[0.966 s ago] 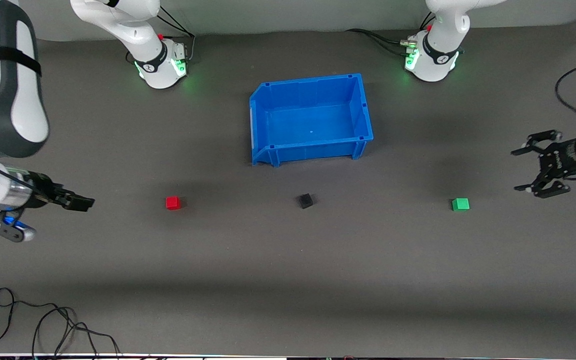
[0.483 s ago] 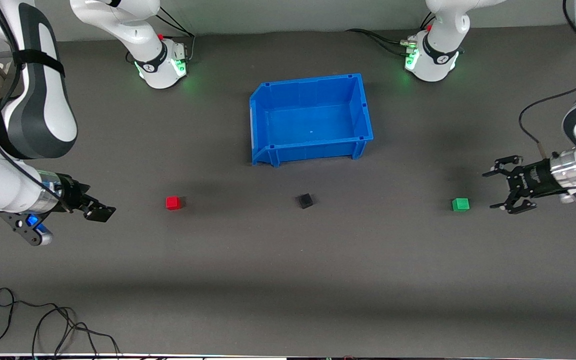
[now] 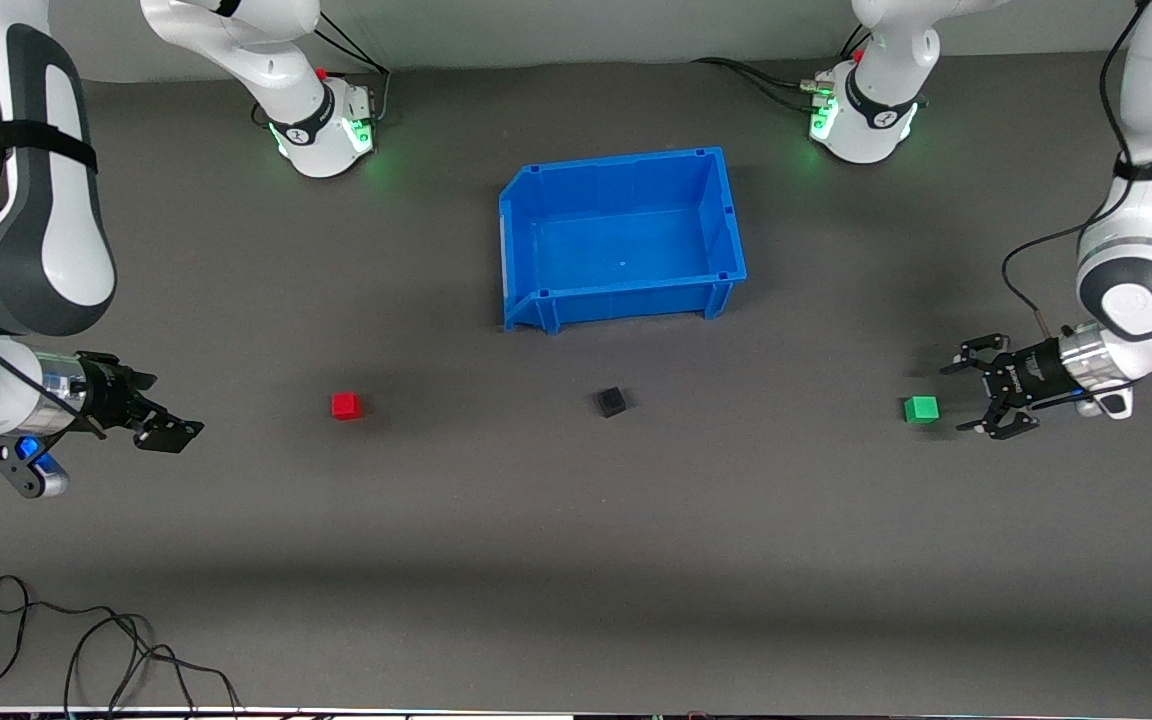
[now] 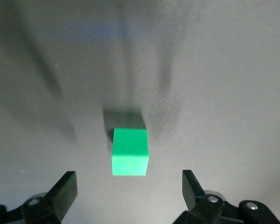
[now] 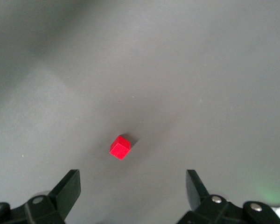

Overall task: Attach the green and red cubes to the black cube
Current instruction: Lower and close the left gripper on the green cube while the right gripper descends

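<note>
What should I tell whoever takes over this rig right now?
Left claw: open, low beside the small bright green cube, lined up on it but not touching.
Right claw: open, toward the right arm's end of the table, well short of the small bright red cube.
The small matte black cube sits between the two coloured cubes, all three apart on the dark grey table. The blue plastic bin stands farther from the front camera than the black cube.
Done: nothing grasped or attached.
Left: grip both coloured cubes, bring them to the black cube.
</note>
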`<action>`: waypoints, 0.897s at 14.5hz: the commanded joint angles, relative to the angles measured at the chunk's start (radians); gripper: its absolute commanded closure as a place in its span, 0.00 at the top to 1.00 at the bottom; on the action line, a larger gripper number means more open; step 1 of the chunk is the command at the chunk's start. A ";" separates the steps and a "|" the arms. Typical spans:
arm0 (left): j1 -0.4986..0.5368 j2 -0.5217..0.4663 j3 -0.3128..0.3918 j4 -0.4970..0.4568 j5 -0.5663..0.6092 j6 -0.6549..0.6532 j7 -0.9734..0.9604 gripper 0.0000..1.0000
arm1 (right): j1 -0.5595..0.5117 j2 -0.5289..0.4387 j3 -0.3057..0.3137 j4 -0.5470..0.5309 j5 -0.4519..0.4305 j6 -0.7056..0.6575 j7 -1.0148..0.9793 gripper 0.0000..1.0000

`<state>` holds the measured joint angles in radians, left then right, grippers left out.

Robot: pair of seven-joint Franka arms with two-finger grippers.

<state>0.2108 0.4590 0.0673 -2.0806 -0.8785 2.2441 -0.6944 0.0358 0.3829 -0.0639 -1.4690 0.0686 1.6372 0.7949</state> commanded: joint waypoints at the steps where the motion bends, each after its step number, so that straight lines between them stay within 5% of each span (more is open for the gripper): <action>1: 0.005 0.023 -0.006 -0.021 -0.089 0.022 0.117 1.00 | 0.045 -0.002 -0.002 -0.016 0.005 -0.016 0.247 0.99; 3: 0.002 0.044 -0.006 -0.019 -0.114 0.034 0.151 1.00 | 0.068 -0.003 -0.002 -0.080 -0.033 -0.016 0.340 0.86; 5: -0.013 0.055 -0.007 -0.019 -0.122 0.061 0.151 1.00 | 0.098 -0.004 -0.002 -0.135 -0.035 -0.016 0.491 0.87; 6: -0.011 0.056 -0.011 -0.019 -0.122 0.061 0.151 0.97 | 0.130 0.001 -0.002 -0.146 -0.039 -0.011 0.551 0.99; 10: -0.005 0.053 -0.009 -0.013 -0.122 0.046 0.151 0.29 | 0.200 0.008 -0.004 -0.288 -0.113 0.206 0.769 1.00; 13: -0.007 0.041 -0.009 -0.001 -0.120 0.038 0.133 0.22 | 0.237 -0.044 -0.004 -0.506 -0.113 0.480 0.845 1.00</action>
<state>0.2095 0.5239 0.0559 -2.0826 -0.9784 2.2894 -0.5654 0.2408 0.4075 -0.0595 -1.8104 -0.0178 1.9658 1.5759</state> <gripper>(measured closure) 0.626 0.000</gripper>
